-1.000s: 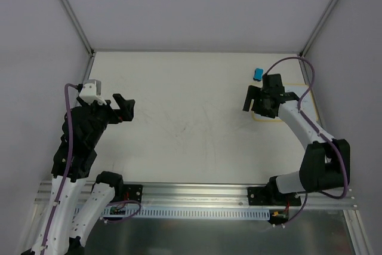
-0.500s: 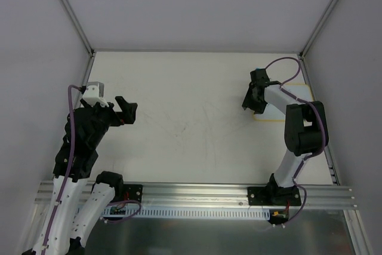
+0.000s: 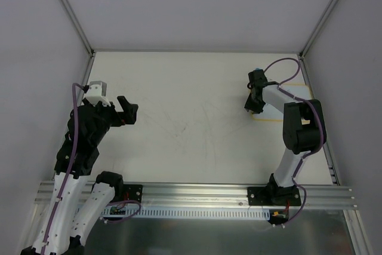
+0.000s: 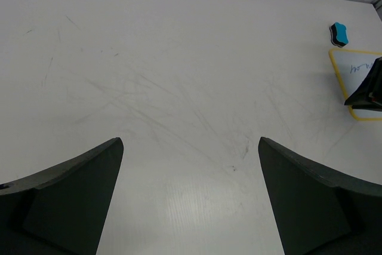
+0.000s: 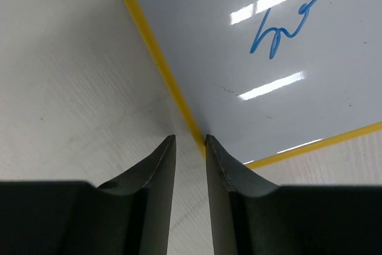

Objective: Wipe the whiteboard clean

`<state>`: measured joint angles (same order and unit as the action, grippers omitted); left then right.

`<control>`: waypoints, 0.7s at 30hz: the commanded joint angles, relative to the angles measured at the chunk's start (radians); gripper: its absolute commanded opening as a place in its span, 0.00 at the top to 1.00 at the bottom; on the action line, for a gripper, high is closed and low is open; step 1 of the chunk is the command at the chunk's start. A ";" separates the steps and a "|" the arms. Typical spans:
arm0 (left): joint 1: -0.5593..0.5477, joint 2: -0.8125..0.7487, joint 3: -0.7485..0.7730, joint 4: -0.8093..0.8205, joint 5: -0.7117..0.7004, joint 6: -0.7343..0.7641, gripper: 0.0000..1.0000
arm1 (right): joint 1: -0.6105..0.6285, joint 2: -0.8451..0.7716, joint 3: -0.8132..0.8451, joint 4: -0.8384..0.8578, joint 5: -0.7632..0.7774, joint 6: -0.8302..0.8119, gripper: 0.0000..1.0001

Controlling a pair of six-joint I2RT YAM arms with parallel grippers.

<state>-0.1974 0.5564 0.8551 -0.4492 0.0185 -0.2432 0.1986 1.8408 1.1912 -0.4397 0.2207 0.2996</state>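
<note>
Right gripper (image 5: 190, 139) nearly pressed together astride the edge of one whiteboard (image 5: 250, 46), left gripper (image 4: 190, 143) spread wide, one blue eraser (image 4: 339, 33)

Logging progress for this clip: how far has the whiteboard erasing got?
Done: nothing visible; the blue handwriting is still on the whiteboard. In hand: the right gripper, jaws nearly closed, sits at the board's yellow edge near a corner, no eraser in it. Left: pick up the blue eraser lying beside the board, then wipe. The left gripper hangs open, away.
</note>
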 commanded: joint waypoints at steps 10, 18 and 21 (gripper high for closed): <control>-0.011 0.002 0.021 0.009 -0.002 0.016 0.01 | 0.238 0.009 -0.024 -0.005 -0.121 0.047 0.76; -0.011 -0.030 0.004 -0.003 0.035 -0.010 0.01 | 0.589 0.149 0.116 -0.005 -0.147 0.062 0.76; -0.011 -0.055 -0.005 -0.011 0.038 -0.019 0.01 | 0.680 0.213 0.206 -0.004 -0.170 0.059 0.75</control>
<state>-0.1974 0.5282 0.8543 -0.4629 0.0284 -0.2466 0.7971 1.9709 1.3533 -0.4057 0.1181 0.3328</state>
